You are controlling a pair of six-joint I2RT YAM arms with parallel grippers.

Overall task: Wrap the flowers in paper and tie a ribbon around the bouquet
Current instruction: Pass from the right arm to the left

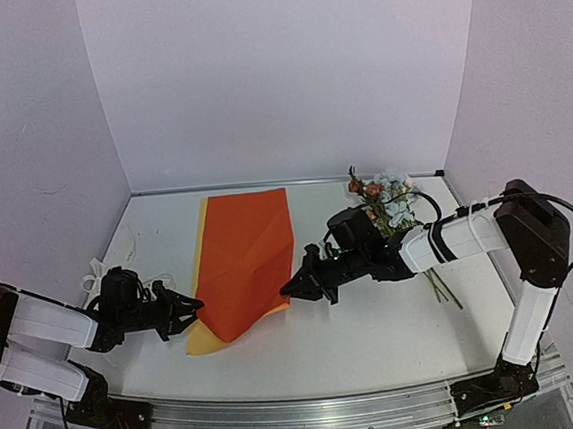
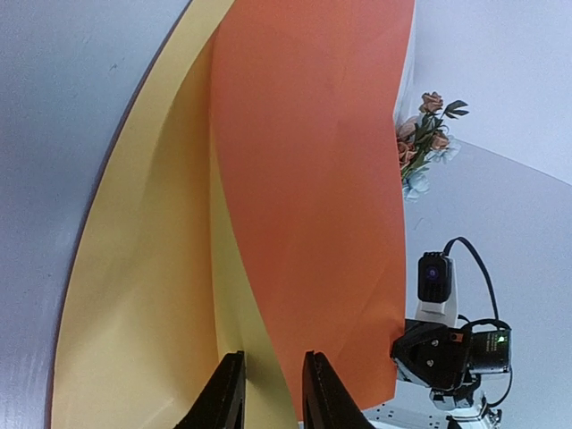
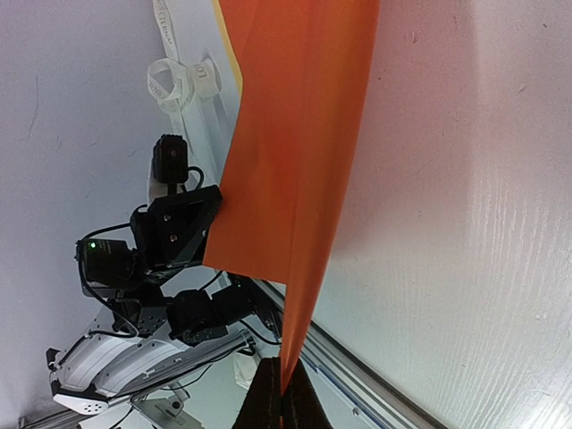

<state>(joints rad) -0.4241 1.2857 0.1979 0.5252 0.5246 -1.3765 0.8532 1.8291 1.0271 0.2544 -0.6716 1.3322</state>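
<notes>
The paper (image 1: 245, 258) lies folded mid-table, orange face up, with its yellow-tan underside showing along the left and near edges. My right gripper (image 3: 284, 380) is shut on the orange sheet's near right corner and holds it off the table. At the near left corner my left gripper (image 2: 271, 375) is open, its fingers a narrow gap apart, with the yellow fold (image 2: 179, 295) between them. The flowers (image 1: 386, 201) lie at the back right, behind the right arm. A cream ribbon (image 3: 174, 80) lies beside the left arm, partly hidden. No wrapped bouquet shows.
White walls close the table (image 1: 378, 337) on three sides. A metal rail (image 1: 304, 409) runs along the near edge. The two wrists face each other across the paper's near end.
</notes>
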